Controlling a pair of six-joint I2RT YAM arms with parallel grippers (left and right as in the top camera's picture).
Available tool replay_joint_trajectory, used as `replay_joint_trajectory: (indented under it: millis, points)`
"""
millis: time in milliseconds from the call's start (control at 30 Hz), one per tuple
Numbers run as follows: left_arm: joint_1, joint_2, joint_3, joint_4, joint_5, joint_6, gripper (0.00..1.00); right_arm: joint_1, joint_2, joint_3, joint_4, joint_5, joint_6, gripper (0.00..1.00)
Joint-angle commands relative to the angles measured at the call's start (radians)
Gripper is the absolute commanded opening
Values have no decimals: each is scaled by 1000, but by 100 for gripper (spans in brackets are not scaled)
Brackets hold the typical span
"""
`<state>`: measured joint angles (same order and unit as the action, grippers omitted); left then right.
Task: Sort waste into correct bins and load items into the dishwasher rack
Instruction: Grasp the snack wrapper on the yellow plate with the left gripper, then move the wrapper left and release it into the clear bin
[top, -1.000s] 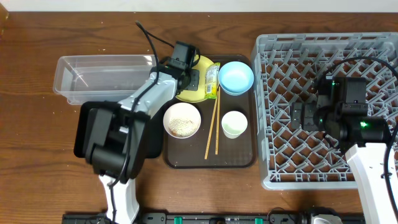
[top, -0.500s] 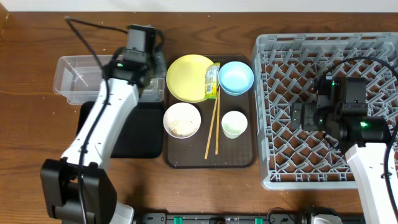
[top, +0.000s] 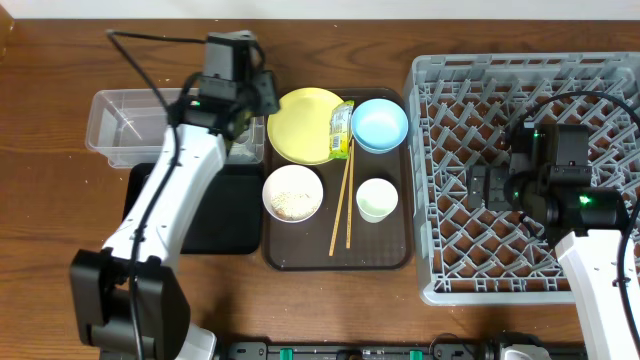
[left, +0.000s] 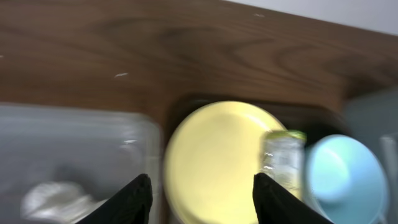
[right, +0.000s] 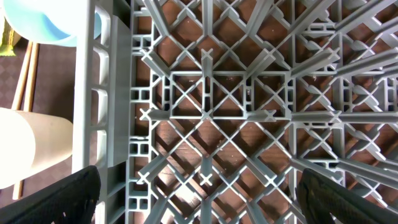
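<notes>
Green-yellow wrapper lies on R edge of yellow plate, just beside blue bowl; chopsticks start right below it. L gripper hovers over plate's L rim by clear tub, fingers apart, nothing betw. R gripper is wide apart, empty, above rack. Risk: thin film sits flat, so pinch may catch plate rim or slip off; low approach could knock bowl or roll chopsticks.
</notes>
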<state>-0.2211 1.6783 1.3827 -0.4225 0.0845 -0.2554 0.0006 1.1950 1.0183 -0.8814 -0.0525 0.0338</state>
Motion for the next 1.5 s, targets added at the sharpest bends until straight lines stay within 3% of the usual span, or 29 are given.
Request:
replay_joint_trajectory:
  millis: [0, 233, 867, 1100, 1200, 1467]
  points:
    - [-46, 48, 9, 11, 73, 74, 57, 12, -4, 21, -2, -5, 3, 99]
    - [-141, 144, 9, 19, 73, 198, 60, 12, -4, 21, -2, -5, 3, 99]
    - [-234, 358, 9, 107, 117, 199, 64, 12, -3, 21, -2, -5, 3, 99]
    - [-234, 383, 9, 105, 117, 199, 62, 12, -4, 21, -2, -5, 3, 99]
    - [-234, 385, 9, 102, 117, 199, 53, 12, -4, 21, -2, -5, 3, 99]
    - [-233, 386, 9, 81, 112, 199, 7, 12, -4, 21, -2, -5, 3, 99]
